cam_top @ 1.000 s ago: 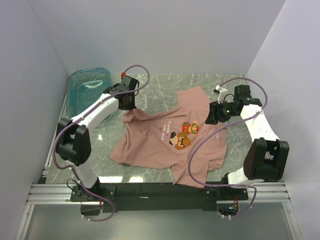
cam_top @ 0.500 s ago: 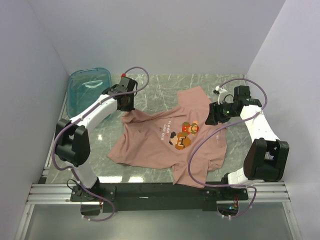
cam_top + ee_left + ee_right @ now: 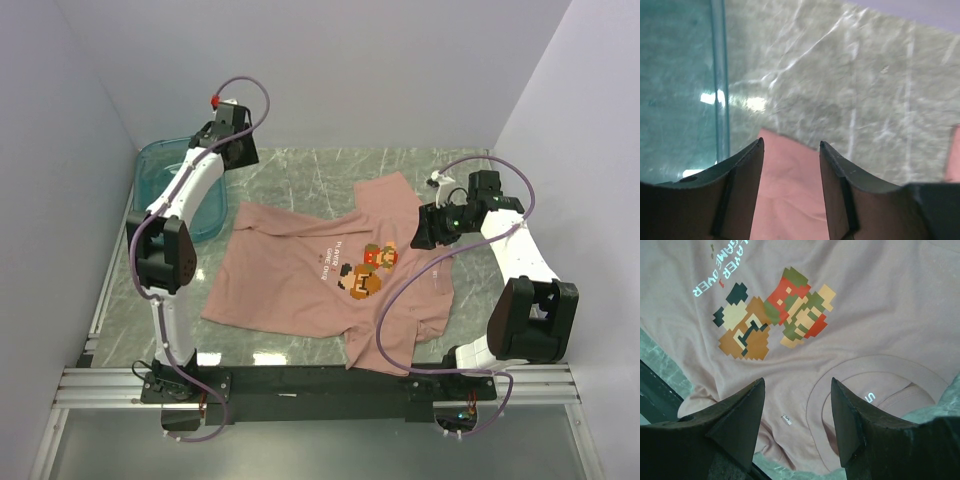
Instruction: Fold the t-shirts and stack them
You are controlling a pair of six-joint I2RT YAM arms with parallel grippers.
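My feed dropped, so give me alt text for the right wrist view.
A dusty-pink t-shirt fills the view, pixel-figure print and white lettering at upper left, collar at lower right. The right gripper is open above it, holding nothing.

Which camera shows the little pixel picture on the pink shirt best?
The right wrist view: the pixel picture is close, large and sharp. The top external view shows it tiny on the shirt; the left wrist view shows only a plain pink corner.
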